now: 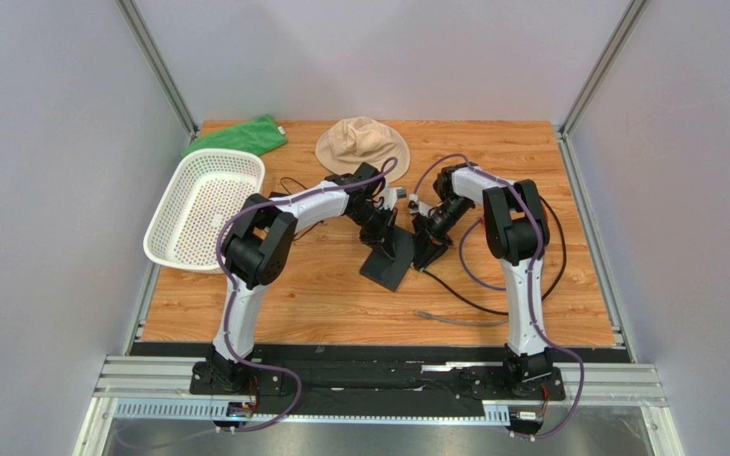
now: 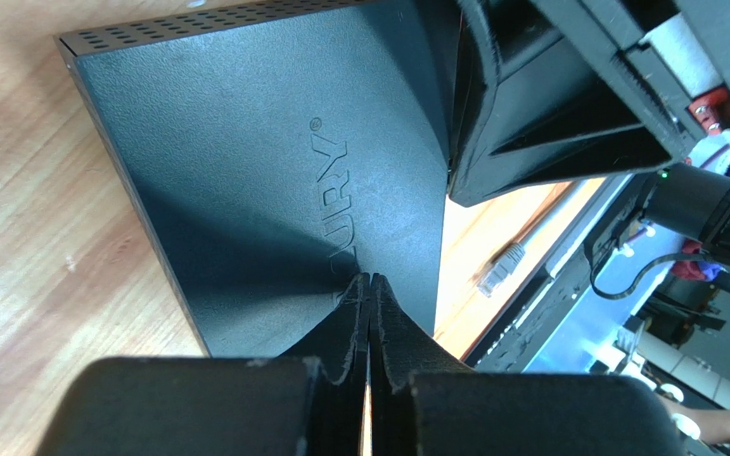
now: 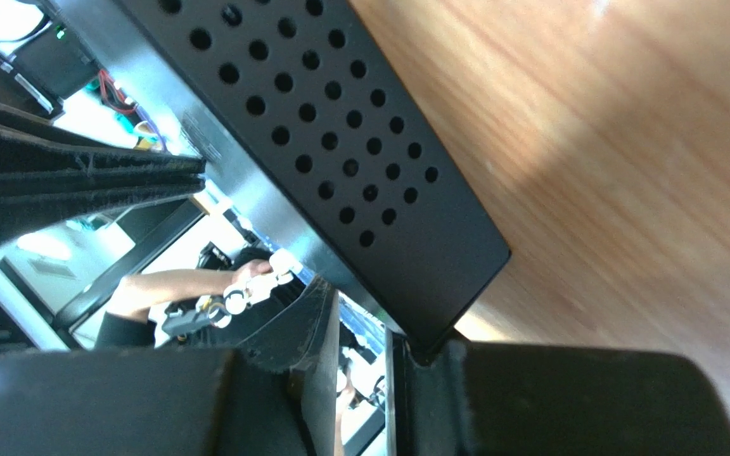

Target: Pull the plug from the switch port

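The switch is a thin flat black box in the middle of the table, and it looks tilted. Its top with a logo fills the left wrist view. Its perforated side shows in the right wrist view. My left gripper is shut and empty, its tips pressed on the switch's top. My right gripper stands at the switch's right corner. Its jaws are slightly apart with the corner between them. A grey plug on a grey cable lies on the table, apart from the switch.
A white basket stands at the left, a green cloth at the back left and a beige hat at the back. A black cable runs across the wood right of the switch. Metal rails border the table.
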Available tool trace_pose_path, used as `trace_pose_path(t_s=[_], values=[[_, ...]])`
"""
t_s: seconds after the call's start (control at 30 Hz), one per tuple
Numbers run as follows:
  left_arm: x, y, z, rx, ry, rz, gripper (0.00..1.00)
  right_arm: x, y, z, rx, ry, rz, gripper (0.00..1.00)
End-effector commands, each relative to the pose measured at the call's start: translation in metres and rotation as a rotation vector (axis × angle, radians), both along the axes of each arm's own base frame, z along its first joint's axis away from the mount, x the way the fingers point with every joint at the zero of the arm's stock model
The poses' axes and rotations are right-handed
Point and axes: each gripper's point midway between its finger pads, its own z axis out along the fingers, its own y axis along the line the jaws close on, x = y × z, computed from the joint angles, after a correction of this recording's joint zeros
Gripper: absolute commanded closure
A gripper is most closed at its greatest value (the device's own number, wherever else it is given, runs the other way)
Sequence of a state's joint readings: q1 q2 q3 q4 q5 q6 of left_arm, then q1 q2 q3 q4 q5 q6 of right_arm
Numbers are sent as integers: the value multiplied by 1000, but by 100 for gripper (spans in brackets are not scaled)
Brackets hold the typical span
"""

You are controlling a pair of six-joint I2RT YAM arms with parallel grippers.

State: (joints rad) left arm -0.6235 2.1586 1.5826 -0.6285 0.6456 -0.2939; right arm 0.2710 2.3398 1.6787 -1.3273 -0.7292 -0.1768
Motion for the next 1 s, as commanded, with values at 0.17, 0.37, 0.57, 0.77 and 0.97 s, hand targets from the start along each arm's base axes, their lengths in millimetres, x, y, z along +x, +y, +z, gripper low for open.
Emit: trace_pose_path(t_s=[0.17,0.37,0.57,0.77,0.97], values=[[1,42,-61,282,-16,41,100,-29,-26,-9,-2,121,-4,57],[0,42,-61,288,-33,28,100,-5,-16,-26,19,32,-38,52],[0,41,-60,289,-36,25,100,-8,-16,-43,4,0,-30,52],[0,41,-60,290,-34,26,100,-13,-7,-59,-54,-11,-109,56],[0,42,-60,288,-34,25,100,-27,-1,-68,-113,-88,-52,69]])
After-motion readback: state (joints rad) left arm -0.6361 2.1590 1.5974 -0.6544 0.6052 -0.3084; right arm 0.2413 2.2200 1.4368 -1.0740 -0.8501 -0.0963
